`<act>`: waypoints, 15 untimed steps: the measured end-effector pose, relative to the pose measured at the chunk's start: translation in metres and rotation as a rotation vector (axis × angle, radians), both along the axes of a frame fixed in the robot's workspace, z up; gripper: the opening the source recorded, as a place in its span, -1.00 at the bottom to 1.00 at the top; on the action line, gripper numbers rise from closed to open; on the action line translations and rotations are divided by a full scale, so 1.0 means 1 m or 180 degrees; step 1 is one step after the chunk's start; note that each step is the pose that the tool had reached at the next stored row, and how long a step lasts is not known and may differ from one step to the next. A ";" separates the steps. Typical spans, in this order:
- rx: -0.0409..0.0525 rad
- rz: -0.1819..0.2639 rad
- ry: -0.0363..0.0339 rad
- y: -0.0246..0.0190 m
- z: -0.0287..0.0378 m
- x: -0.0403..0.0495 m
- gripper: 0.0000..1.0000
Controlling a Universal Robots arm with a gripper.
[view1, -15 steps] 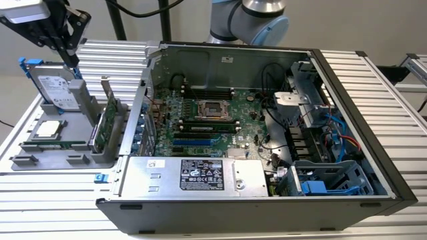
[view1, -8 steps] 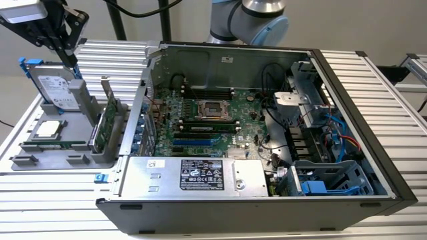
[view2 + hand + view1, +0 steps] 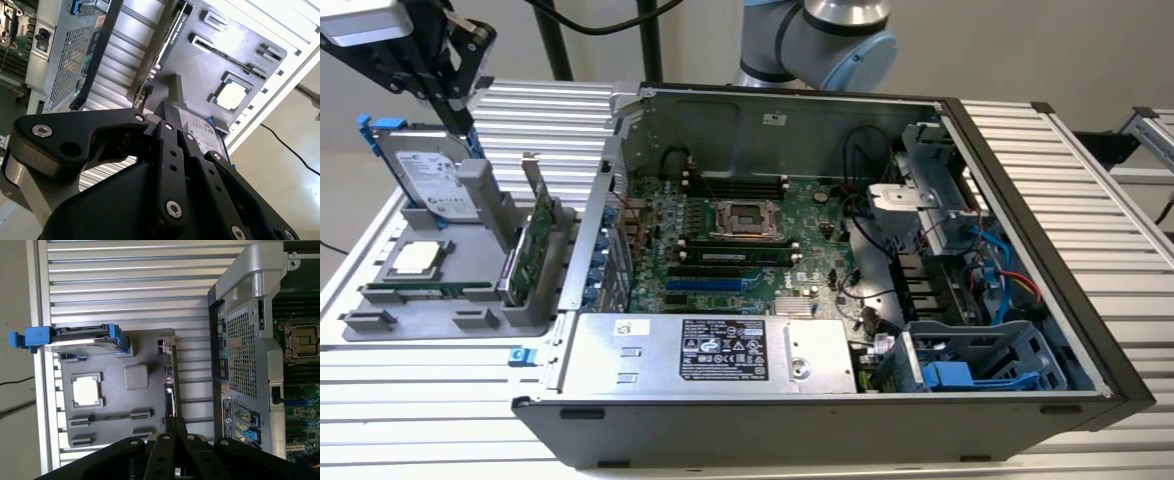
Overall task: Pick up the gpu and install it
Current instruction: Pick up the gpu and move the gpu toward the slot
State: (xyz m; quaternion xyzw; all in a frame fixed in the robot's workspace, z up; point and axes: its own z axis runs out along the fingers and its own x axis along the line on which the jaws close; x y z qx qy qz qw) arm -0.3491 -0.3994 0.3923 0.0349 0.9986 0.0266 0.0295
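**Black gripper closed and empty above the parts holder**

White printed labels sit on the hard drive (image 3: 434,178), on the silver power supply (image 3: 630,352) and on the rear of the computer case (image 3: 1091,330). In the second wrist view a line of pale print also runs along the gpu's black edge.

The gripper (image 3: 458,108) hangs high at the exterior view's left, over the grey holder (image 3: 454,305). Both wrist views show its fingers pressed together with nothing between them (image 3: 176,426) (image 3: 162,117). It touches no part.

The gpu (image 3: 531,250) stands on edge in a slot of the holder, on the side nearest the case. Its green board faces outward and its silver bracket points up. In the first wrist view it appears as a thin dark strip (image 3: 170,382), in line with the fingertips and apart from them.

Beside it in the holder stands the hard drive in its blue frame (image 3: 75,339), and a square processor chip (image 3: 416,258) lies flat near that. The case's rear panel rises between the holder and the open motherboard (image 3: 720,250). Everything rests on a slatted metal table (image 3: 427,410).
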 end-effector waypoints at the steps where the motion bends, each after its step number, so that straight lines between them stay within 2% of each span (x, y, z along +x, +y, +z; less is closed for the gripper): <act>1: 0.0000 0.0000 0.0000 0.0000 0.0000 0.0000 -1.00; 5: 0.0000 0.0000 0.0000 0.0000 0.0000 0.0000 -1.00; 6: 0.0000 0.0000 0.0000 0.0000 0.0000 0.0000 1.00; 15: 0.0000 0.0000 0.0000 0.0000 -0.0001 -0.0003 1.00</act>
